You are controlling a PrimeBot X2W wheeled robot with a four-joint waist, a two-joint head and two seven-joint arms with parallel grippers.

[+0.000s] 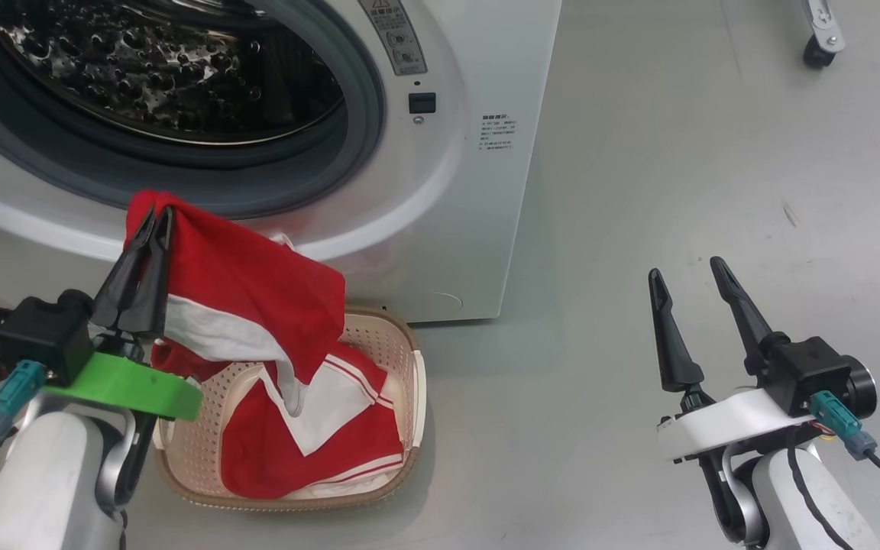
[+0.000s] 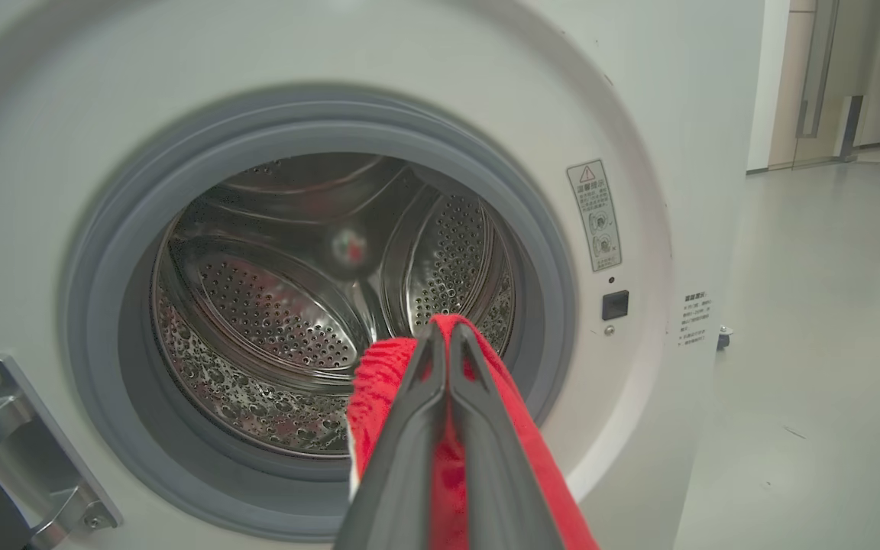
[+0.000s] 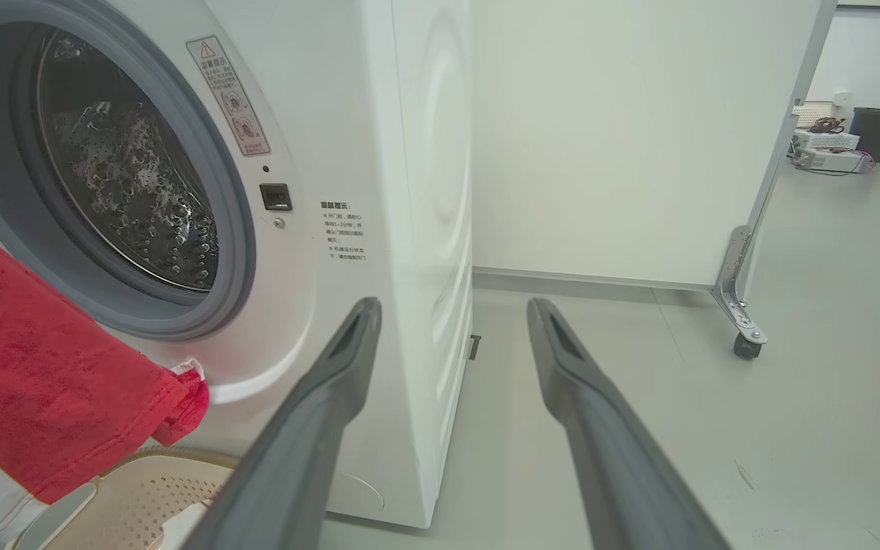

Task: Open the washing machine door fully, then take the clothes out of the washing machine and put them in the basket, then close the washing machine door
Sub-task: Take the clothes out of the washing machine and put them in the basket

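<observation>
Held cloth: a red garment [image 1: 249, 283] with a white panel hangs from the left gripper [image 1: 159, 215]. It is draped in front of the lower rim of the machine's opening and above the basket.
Its lower end: it hangs down over the inside of the basket; whether it touches the cloth below cannot be told.
Cloth in basket: a second red garment [image 1: 318, 458], with white panels and white stripe trim, lies crumpled inside.
Basket: the basket [image 1: 414, 367] is cream and perforated with a brown rim. It sits on the floor close against the foot of the washing machine.
Left gripper: the fingers are pressed together, pinching a fold at the top of the red garment. In the left wrist view the tips point toward the drum.
Washing machine: the washing machine [image 1: 478, 114] is a white box with its round opening uncovered. A grey rubber ring [image 1: 367, 114] frames the perforated steel drum [image 1: 142, 69].
Hinge: a metal hinge bracket [image 2: 20, 451] is fixed to the machine's front at the lower left of the opening in the left wrist view.
Right gripper: the right gripper [image 1: 684, 267] has its fingers spread wide, with bare floor showing between them. It is well apart from the basket and to the right of the machine.
Floor: the floor [image 1: 677, 153] is pale grey and smooth.
Farther off: a caster wheel [image 1: 818, 53] stands near the top right, and a white partition [image 3: 623, 137] stands beyond the machine's side.
</observation>
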